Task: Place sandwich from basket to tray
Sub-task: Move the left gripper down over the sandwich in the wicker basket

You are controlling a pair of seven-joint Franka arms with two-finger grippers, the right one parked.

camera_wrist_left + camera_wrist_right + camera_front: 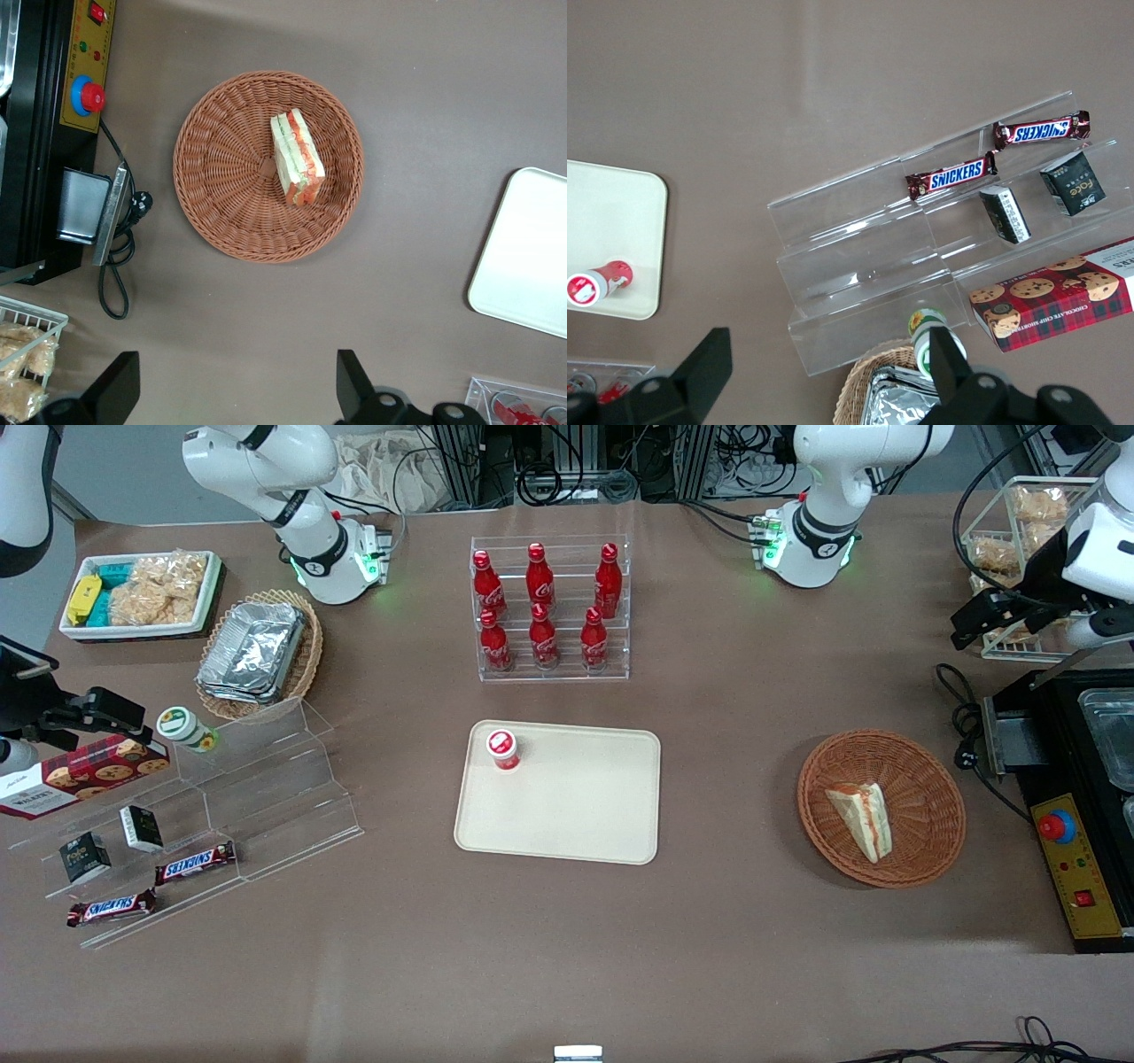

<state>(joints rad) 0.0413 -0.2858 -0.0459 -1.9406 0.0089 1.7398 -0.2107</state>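
The sandwich (861, 817) (297, 158), a pale wedge with red and green filling, lies in the round reddish-brown basket (921, 779) (221, 168) toward the working arm's end of the table. The cream tray (567, 806) (527, 257) sits flat at the table's middle. My gripper (974, 622) (235, 390) hangs high above the table, farther from the front camera than the basket. It is open wide, with only bare tabletop between its fingers (350, 381).
A small red-capped bottle (503, 748) stands on one corner of the tray. A black machine with a red button (1076, 850) and its cable (961, 717) lie beside the basket. A clear rack of cola bottles (549, 607) stands farther back than the tray.
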